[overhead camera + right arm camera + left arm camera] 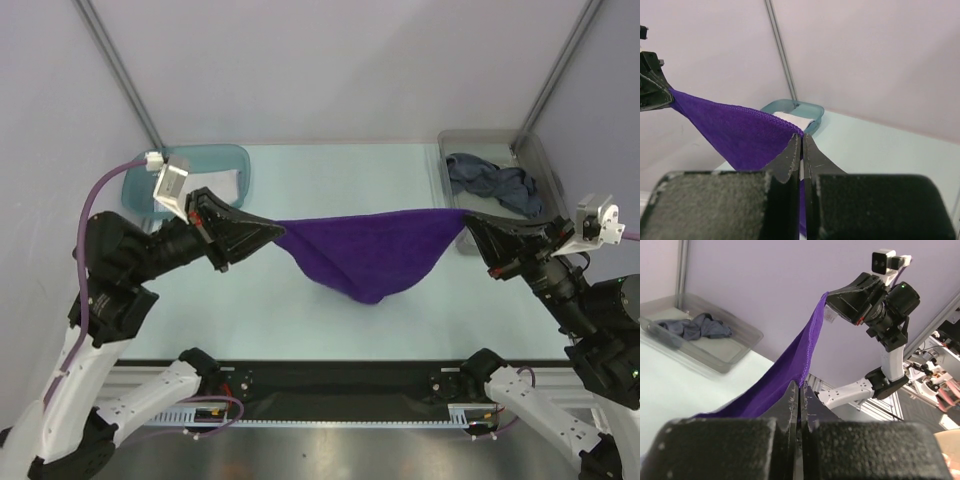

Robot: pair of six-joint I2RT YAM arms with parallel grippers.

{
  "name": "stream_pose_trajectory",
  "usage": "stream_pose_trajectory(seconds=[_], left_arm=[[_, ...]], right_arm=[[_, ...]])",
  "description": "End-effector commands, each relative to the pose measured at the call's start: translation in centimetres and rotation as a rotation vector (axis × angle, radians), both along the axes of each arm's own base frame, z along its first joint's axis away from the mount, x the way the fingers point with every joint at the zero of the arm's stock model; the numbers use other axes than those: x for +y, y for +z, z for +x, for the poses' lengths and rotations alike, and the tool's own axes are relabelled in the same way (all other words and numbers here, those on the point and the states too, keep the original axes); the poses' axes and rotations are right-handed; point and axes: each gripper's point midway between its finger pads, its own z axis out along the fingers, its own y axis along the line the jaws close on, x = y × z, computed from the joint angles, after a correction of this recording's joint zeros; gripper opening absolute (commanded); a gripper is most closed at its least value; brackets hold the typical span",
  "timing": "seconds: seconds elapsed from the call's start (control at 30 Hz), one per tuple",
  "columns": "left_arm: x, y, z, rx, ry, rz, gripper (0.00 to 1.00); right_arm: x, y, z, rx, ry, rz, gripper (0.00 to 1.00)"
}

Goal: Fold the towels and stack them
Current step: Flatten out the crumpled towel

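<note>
Seen from above, a black rail [340, 400] runs along the near edge at 6 o'clock. It carries the bases of two robot arms, left and right. Beyond it lies a pale blue-green surface [300, 330].

Over the middle of the surface, a deep purple towel [365, 255] hangs stretched between the two arms. The left hand [270, 232] reaches in from 9 o'clock, and its two black fingers are closed tight on the towel's left corner. The right hand [470, 225] reaches in from 3 o'clock, clamped shut on the right corner.

The top hem runs almost straight from one hand to the other. Below it the cloth sags toward 6 o'clock in a rounded point. Whether that lowest fold touches the surface cannot be told.

Each wrist camera shows its own fingertips pressed together with purple cloth pinched between them. In both views the towel climbs away to the opposite hand, which holds the far corner.

Farther back, at about 10 o'clock, a teal tray [240, 155] sits on the surface behind the left hand. A pale towel [228, 185] lies flat inside it, partly hidden by the wrist camera.

At about 2 o'clock a clear grey bin [530, 145] stands against the back right corner. A crumpled grey-blue towel [490, 180] lies in it, just behind the right hand.

Plain lilac walls [330, 70] close off the scene at 12 o'clock.
</note>
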Motion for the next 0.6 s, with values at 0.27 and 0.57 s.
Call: stream_pose_trajectory(seconds=[0.27,0.57], left_arm=[[1.2,9.4,-1.2,-0.125,0.03,-0.042,0.0],[0.3,10.7,-0.9,-0.164,-0.008,-0.09,0.0]], right_arm=[[-2.0,9.3,-1.3,-0.213,-0.064,0.086,0.0],[-1.4,9.9,-1.5,-0.239,-0.025,0.115,0.0]])
